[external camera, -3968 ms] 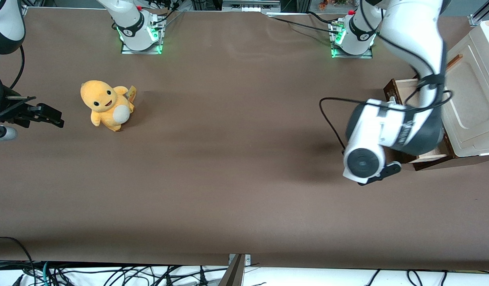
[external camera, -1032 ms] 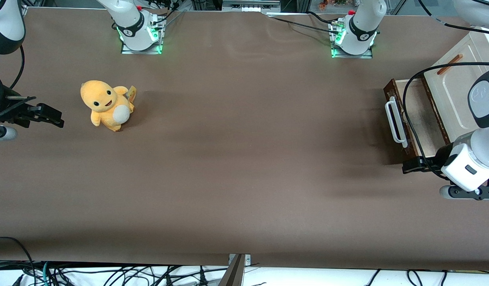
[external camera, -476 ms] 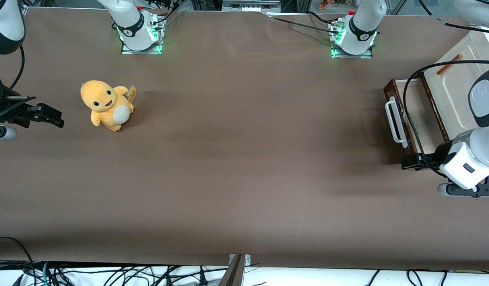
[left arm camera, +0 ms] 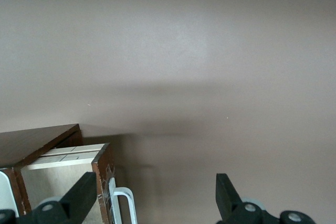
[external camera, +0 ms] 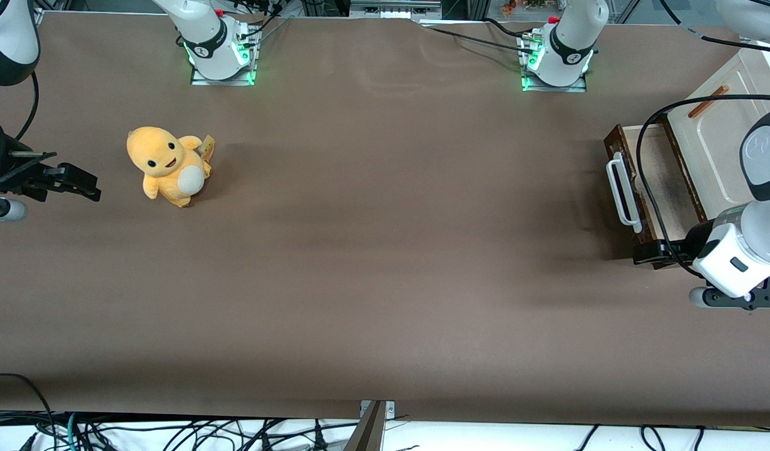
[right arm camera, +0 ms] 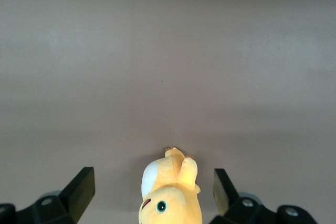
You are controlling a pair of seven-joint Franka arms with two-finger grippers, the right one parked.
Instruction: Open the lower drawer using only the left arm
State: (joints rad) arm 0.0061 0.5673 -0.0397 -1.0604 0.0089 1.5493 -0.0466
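I see the lower drawer (external camera: 657, 188) standing pulled out of the cabinet (external camera: 732, 144) at the working arm's end of the table (external camera: 385, 250), its pale beige inside exposed between the dark brown front and the cabinet body. The white loop handle (external camera: 621, 191) on the drawer front faces the middle of the table, and nothing grips it. From that, I judge the opening itself to be done, or very nearly; how much travel the drawer has left I cannot tell.

My end effector (left arm camera: 152, 208) sits just beside the drawer's corner nearest the front camera, apart from the handle. In the left wrist view its two fingers stand wide apart with only bare table between them, so it is open and holds nothing; the drawer's corner and a bit of the handle show beside one fingertip (left arm camera: 81, 195). The left arm (external camera: 745, 250) hangs over the table edge next to the drawer, and its black cable (external camera: 648, 181) loops across the open drawer. If I want the drawer farther out, I would have to come back round to the handle; otherwise what is left is only to draw the arm clear.

Above the drawer, the cabinet's cream panel with the orange-brown bar handle (external camera: 707, 101) looks shut. Well apart from the drawer, toward the parked arm's end of the table, sits a yellow plush toy (external camera: 166, 166), no hindrance. The one risk I see is the cable catching on the drawer front.
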